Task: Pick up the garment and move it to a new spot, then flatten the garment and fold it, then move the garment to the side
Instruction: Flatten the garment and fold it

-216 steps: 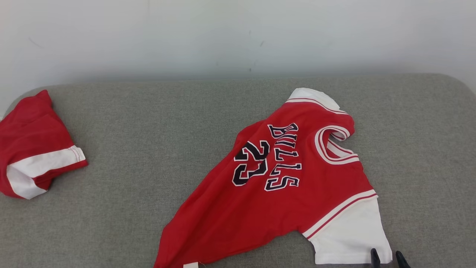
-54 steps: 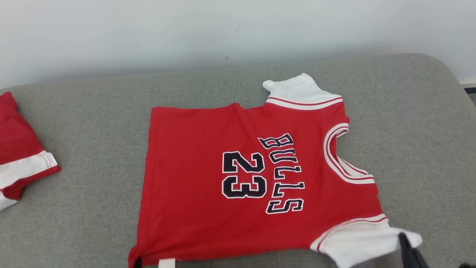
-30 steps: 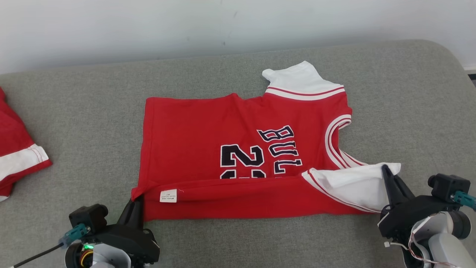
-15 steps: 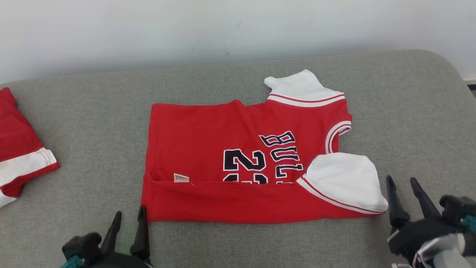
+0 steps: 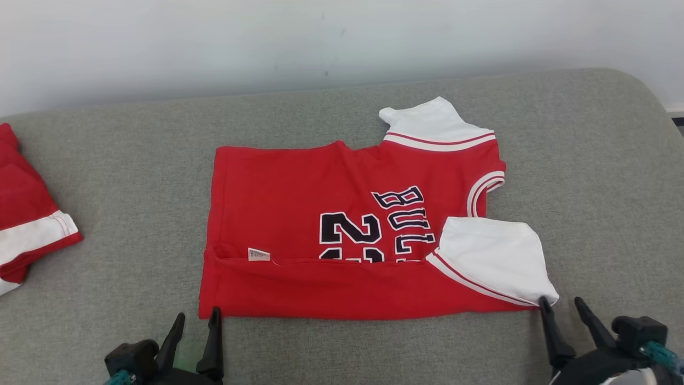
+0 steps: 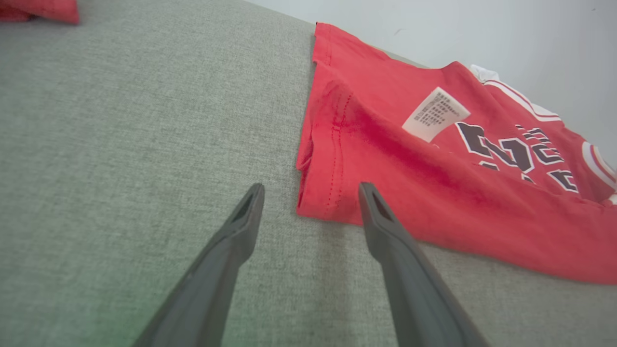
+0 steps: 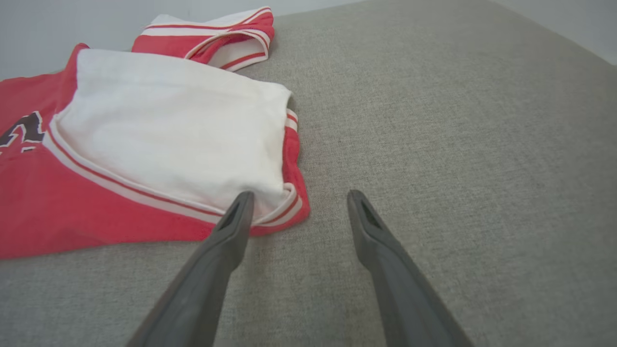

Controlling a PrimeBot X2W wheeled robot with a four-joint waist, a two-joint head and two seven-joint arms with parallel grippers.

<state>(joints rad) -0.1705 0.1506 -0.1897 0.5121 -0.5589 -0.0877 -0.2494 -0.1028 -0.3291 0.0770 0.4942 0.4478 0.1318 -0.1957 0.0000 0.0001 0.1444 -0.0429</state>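
The garment (image 5: pixel 331 214) is a red jersey with white sleeves and dark lettering, lying flat on the grey cushion with its near edge folded up over the number. A white care label (image 6: pixel 435 114) shows on the folded strip. My left gripper (image 5: pixel 195 321) stands open just in front of the garment's near left corner (image 6: pixel 318 202), holding nothing. My right gripper (image 5: pixel 561 307) is open too, its fingertips (image 7: pixel 241 202) beside the folded white sleeve (image 7: pixel 168 125) at the near right corner.
A second red and white garment (image 5: pixel 26 224) lies at the cushion's left edge. The grey cushion (image 5: pixel 598 176) curves off at the far right, with a pale wall (image 5: pixel 320 37) behind it.
Both grippers let go of the garment's near edge after folding it over, opened, and drew back toward me. The folded strip and white sleeve now lie on the jersey.
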